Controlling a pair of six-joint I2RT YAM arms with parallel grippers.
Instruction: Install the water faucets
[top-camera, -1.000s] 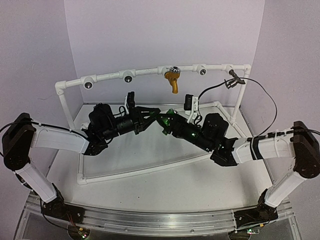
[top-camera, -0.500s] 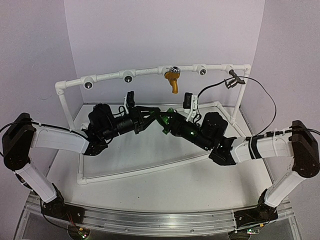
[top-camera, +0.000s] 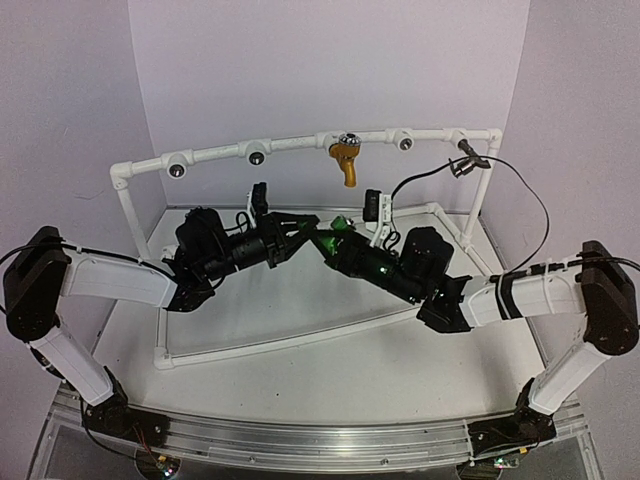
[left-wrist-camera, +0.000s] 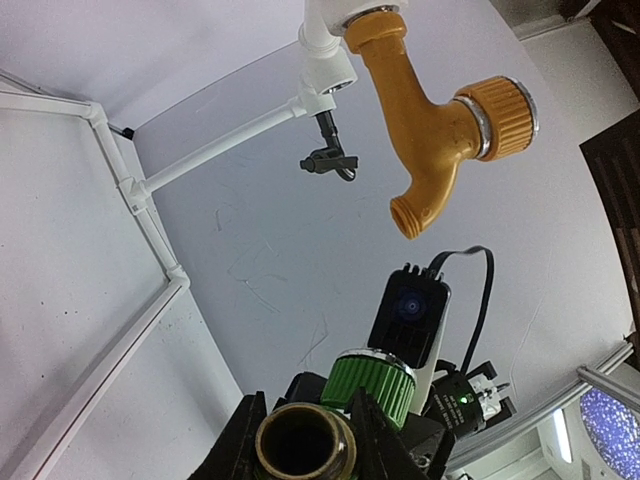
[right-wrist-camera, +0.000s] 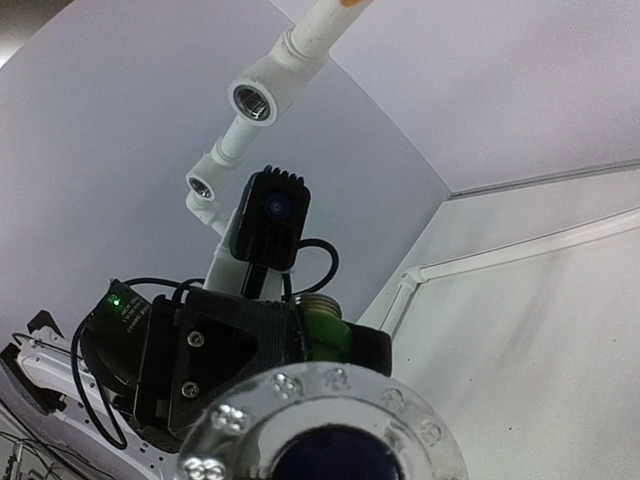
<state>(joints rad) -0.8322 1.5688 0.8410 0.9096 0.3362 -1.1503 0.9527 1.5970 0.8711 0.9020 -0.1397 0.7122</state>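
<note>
1. Left gripper (top-camera: 308, 236): my jaws are narrow, clamped on the green faucet (left-wrist-camera: 372, 386), brass thread facing my camera.
2. Right gripper (top-camera: 331, 248): up against the same faucet; jaw state I cannot tell.
3. Beyond: yellow faucet (top-camera: 346, 160) and dark faucet (top-camera: 468, 156) hang from the white pipe frame (top-camera: 215, 153).

Pale lilac walls (top-camera: 330, 60) close in on three sides (softly lit, faintly scratched), above a white table (top-camera: 330, 370) with an aluminium rail (top-camera: 320, 445) along its near edge.
</note>
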